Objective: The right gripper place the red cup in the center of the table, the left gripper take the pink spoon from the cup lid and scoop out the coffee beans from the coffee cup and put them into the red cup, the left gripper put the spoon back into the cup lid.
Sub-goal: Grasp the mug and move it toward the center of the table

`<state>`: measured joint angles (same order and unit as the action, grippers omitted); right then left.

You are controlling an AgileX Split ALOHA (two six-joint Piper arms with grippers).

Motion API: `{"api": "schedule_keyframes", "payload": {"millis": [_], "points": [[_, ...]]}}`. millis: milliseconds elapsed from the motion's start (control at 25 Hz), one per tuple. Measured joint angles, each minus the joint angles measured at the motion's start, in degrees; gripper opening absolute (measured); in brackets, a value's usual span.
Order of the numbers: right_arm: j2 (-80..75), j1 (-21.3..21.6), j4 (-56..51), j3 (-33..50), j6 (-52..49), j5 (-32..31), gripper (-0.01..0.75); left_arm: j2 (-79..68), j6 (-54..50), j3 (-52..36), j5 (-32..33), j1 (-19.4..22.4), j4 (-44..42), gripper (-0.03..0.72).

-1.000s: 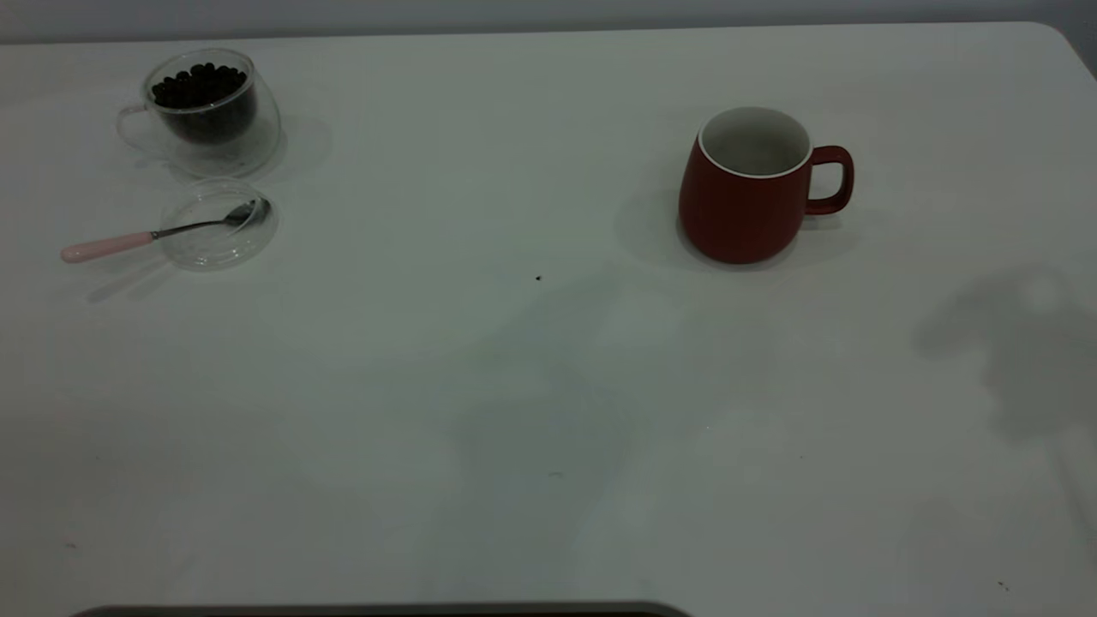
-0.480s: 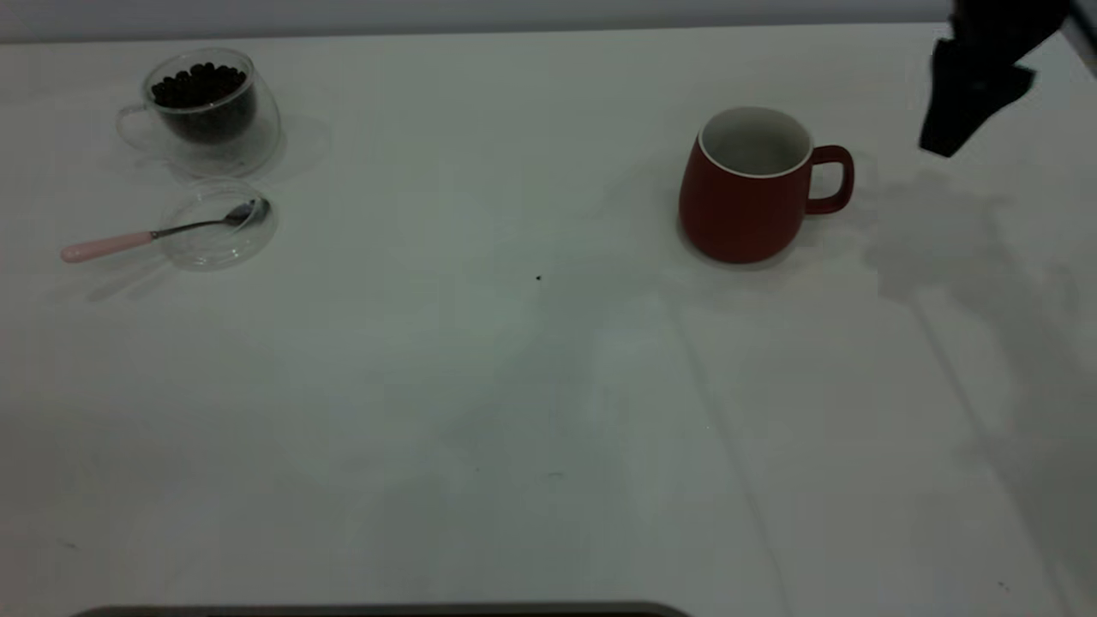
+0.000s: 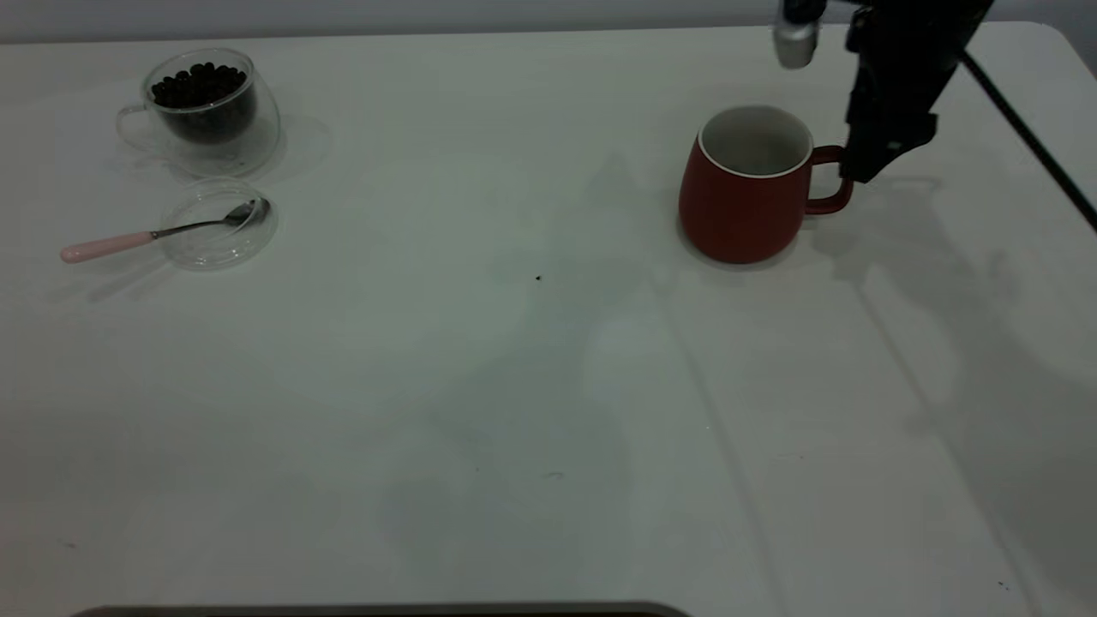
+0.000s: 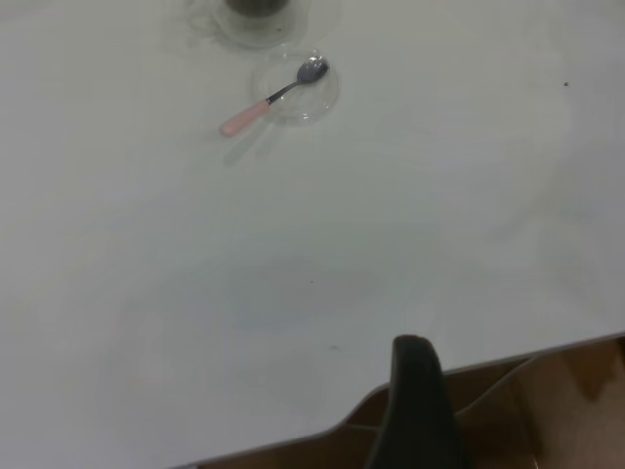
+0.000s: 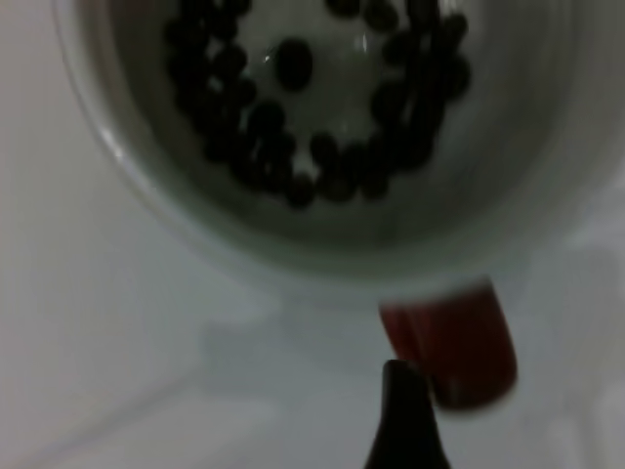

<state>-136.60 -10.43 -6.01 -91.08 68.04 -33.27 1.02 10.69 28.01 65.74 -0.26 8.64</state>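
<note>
- White, plain table (image 3: 514, 386) with rounded corners carries everything.
- Black right gripper (image 3: 867, 167) hangs tip-down right at the red cup's loop handle; whether it is open or closed cannot be told.
- Black left gripper (image 4: 415, 410) sits over the table's near edge, state also unclear.
- Rounded dark red cup (image 3: 741, 206), white inside, stands upright just beside the right gripper, handle towards it, with dark beans (image 5: 293, 107) on its bottom.
- Clear glass coffee cup (image 3: 210, 116), far from that gripper, holds coffee beans (image 3: 199, 86).
- Round clear cup lid (image 3: 218, 244) lies next to it.
- Pink-handled metal spoon (image 3: 154, 233) rests bowl-in-lid, lying crosswise with its handle pointing away from the right gripper.
</note>
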Motion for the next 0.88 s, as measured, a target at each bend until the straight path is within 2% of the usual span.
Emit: {"api": "schedule_keyframes", "payload": {"millis": [320,880], "points": [[-1.1,-5.3,-1.2,-0.1,1.0,1.9,0.591,0.0,0.0,0.0,0.0,0.0,0.0,0.588],[-3.9,-20.3,-16.9,-0.1,1.3,15.8,0.591,0.0,-0.1,0.0,0.0,0.0,0.0,0.588]]}}
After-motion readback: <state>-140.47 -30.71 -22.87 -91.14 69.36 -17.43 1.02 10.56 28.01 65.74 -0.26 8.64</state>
